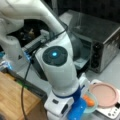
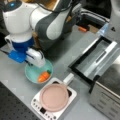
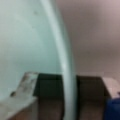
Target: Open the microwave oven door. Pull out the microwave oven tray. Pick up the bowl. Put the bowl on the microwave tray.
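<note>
We see the gripper down at the bowl, with one finger inside the rim and the other outside — pinched on the thin teal edge. The bowl is held up off the table with orange food in it.

Taking the bowl as our landmark: the pink plate on the white appliance is just beside it, toward a front view's bottom. The microwave oven is well apart from the bowl, toward that view's right. The microwave oven door is already folded down, and the microwave oven tray looks pulled out over it.

What could go wrong? The hold is only on one edge, so we think the bowl could tip and spill the food. It could also bump the plate.
</note>
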